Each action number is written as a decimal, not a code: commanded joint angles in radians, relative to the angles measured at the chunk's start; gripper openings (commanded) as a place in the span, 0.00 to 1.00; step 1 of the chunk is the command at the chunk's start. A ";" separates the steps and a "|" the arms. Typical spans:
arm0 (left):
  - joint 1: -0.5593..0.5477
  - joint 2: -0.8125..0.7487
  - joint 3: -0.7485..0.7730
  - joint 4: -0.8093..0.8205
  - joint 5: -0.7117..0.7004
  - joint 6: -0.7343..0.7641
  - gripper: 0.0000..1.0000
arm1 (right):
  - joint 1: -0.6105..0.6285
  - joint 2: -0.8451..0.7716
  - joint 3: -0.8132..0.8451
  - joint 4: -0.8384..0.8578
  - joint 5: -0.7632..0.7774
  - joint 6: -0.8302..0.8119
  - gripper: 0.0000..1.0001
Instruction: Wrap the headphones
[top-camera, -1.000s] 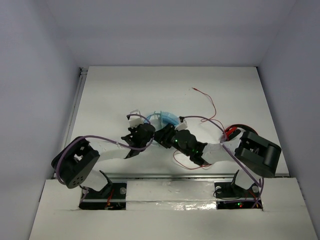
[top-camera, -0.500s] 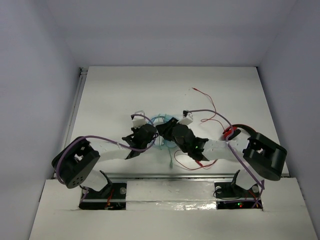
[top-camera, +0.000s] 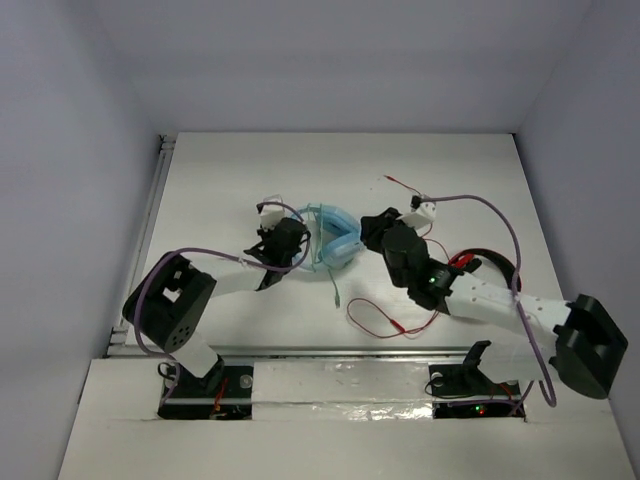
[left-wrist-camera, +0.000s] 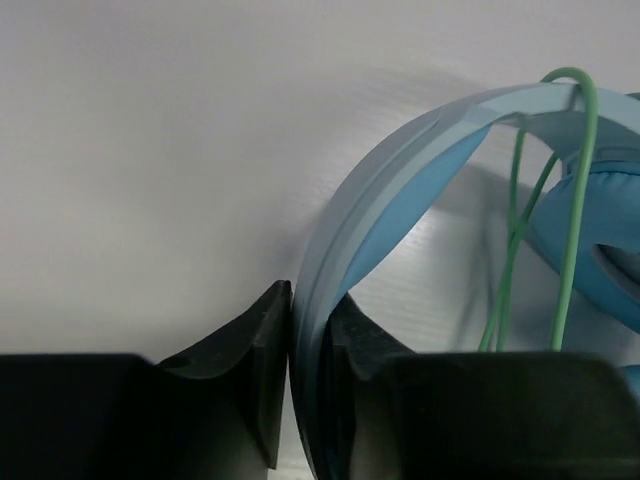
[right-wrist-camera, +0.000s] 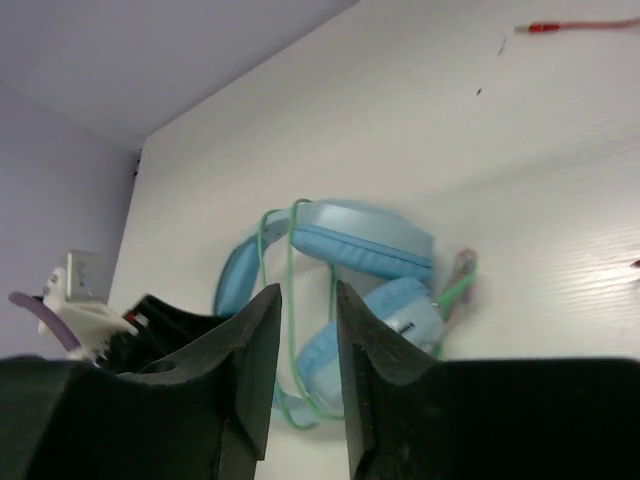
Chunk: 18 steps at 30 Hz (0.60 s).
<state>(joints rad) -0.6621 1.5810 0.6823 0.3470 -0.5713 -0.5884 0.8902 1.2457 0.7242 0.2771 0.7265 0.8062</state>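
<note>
Top external: headphones (top-camera: 338, 240) mid-table (top-camera: 230, 180), well apart from edges.

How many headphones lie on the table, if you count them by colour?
Light blue headphones: 1
Red headphones, partly hidden by the right arm: 1
Total: 2

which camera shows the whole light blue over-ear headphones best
The right wrist view: the light blue over-ear headphones appear nearly whole, both cups included. Top external shows them small and distant. Left wrist shows the pale blue headband, pinched in the left gripper, and the thin mint-green cable.
</note>
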 joint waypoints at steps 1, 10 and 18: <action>0.053 -0.024 0.062 0.095 0.033 0.032 0.22 | -0.014 -0.103 0.007 -0.090 0.062 -0.119 0.37; 0.064 -0.214 0.108 0.006 0.079 0.039 0.86 | -0.023 -0.342 0.056 -0.268 0.040 -0.217 0.85; 0.045 -0.596 0.085 -0.106 0.191 0.013 0.93 | -0.023 -0.574 0.165 -0.404 0.079 -0.303 0.99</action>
<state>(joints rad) -0.6033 1.1000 0.7471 0.2787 -0.4294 -0.5598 0.8707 0.7502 0.8249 -0.0807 0.7547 0.5663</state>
